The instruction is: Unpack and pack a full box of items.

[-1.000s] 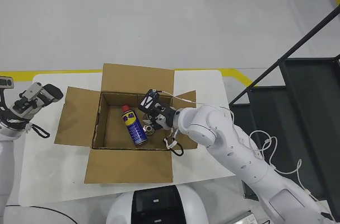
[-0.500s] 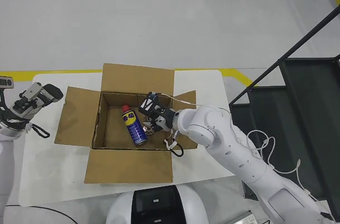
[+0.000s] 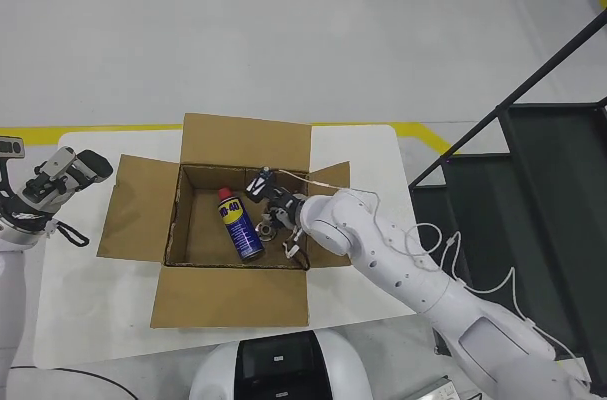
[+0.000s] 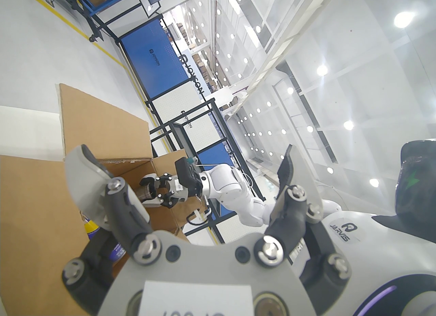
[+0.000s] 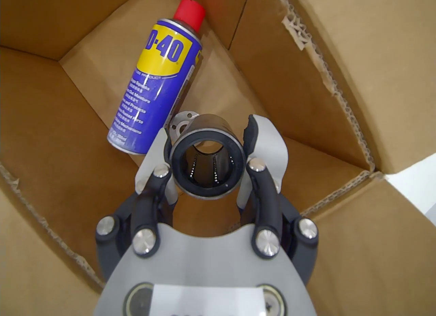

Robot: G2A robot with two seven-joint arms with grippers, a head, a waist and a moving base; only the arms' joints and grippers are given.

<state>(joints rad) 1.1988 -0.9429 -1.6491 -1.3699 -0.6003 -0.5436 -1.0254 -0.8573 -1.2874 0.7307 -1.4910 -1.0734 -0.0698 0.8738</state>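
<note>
An open cardboard box (image 3: 245,135) stands on the white table. A blue and yellow spray can (image 3: 239,223) with a red cap lies on the box floor (image 5: 221,92). My right gripper (image 3: 270,222) is inside the box beside the can (image 5: 156,89), shut on a black cylindrical bearing (image 5: 207,160); a separate metal flange lies on the box floor beyond it. The right gripper (image 5: 207,133) has a finger on each side of the cylinder. My left gripper (image 3: 95,166) hangs open left of the box, above the table, holding nothing (image 4: 184,160). From there the bearing (image 4: 144,191) shows near the box rim.
All the box flaps (image 3: 228,297) are spread outward and cover much of the table (image 3: 83,300). A black metal stair frame (image 3: 543,150) stands right of the table. Bare table shows left of and in front of the box.
My right arm has shifted slightly left toward the spray can, with the bearing still held. The left arm has not moved.
</note>
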